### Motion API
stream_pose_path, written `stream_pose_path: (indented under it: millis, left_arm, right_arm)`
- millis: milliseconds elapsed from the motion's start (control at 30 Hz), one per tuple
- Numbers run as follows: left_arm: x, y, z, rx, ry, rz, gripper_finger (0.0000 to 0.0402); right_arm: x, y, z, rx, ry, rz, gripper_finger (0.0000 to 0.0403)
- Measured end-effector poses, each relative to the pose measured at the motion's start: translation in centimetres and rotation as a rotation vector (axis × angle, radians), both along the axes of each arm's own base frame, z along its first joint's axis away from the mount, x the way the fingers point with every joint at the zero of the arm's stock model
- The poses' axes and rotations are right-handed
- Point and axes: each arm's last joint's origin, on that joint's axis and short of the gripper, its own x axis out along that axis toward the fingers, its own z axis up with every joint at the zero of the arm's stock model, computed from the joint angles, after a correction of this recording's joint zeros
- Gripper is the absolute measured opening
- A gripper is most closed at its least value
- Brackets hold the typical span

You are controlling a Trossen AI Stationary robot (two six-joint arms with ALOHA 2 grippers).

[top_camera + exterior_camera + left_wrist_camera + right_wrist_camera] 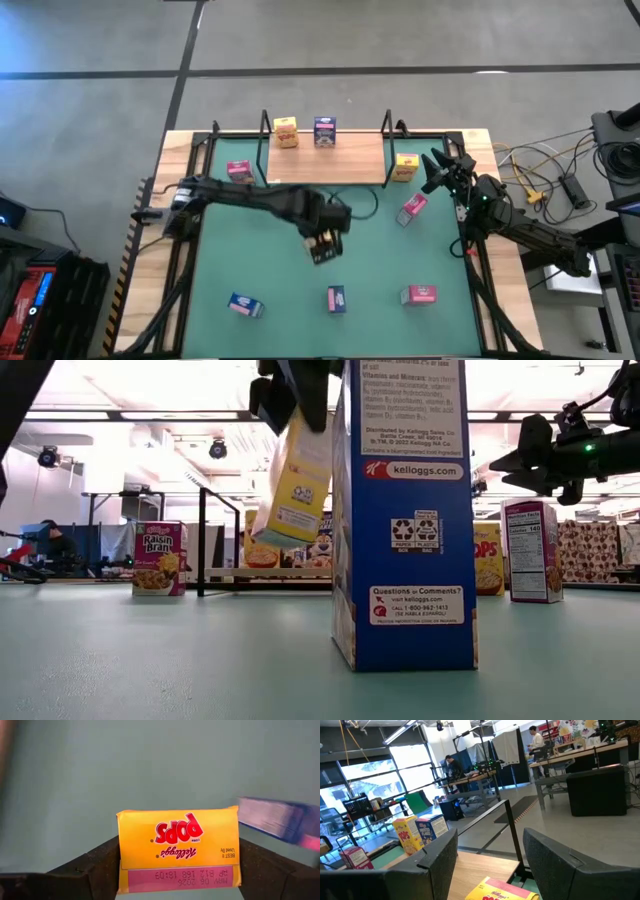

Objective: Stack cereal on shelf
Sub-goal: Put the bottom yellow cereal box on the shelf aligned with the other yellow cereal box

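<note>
Two boxes stand on the shelf point(325, 160), and the left gripper point(324, 243) pinches a third yellow box point(178, 850) above the mat point(380, 260), right gripper point(440, 170) spread empty beside the shelf, six to go.

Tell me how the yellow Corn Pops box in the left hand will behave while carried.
Probably stiff enough: the yellow Corn Pops box keeps flat faces between the left hand's fingers. Likely light: the low view shows it hanging tilted above the mat from that side grip. Its smooth cardboard may pivot or slip, and squeezing harder could dent it.
</note>
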Motion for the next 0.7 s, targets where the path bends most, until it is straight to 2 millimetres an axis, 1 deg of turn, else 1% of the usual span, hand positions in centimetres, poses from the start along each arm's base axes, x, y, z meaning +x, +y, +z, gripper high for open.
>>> stream_pose_path:
  millis: [167, 300, 400, 500, 700]
  left_arm:
    - [-0.5, 4.2, 1.0, 0.080, 0.041, 0.135, 0.0300]
    - [-1.1, 7.5, 1.5, 0.073, 0.068, 0.233, 0.0300]
    - [-1.9, 9.6, 2.0, 0.062, 0.066, 0.332, 0.0300]
    - [-3.0, 11.0, 2.2, 0.053, 0.065, 0.414, 0.0300]
    - [-4.4, 13.1, 2.4, 0.041, 0.015, 0.519, 0.0300]
  right_arm:
    - [0.0, 0.0, 0.0, 0.000, 0.000, 0.000, 0.0215]
    - [0.0, 0.0, 0.0, 0.000, 0.000, 0.000, 0.0215]
    - [0.0, 0.0, 0.0, 0.000, 0.000, 0.000, 0.0215]
    - [0.0, 0.0, 0.0, 0.000, 0.000, 0.000, 0.0215]
    - [0.0, 0.0, 0.0, 0.000, 0.000, 0.000, 0.0215]
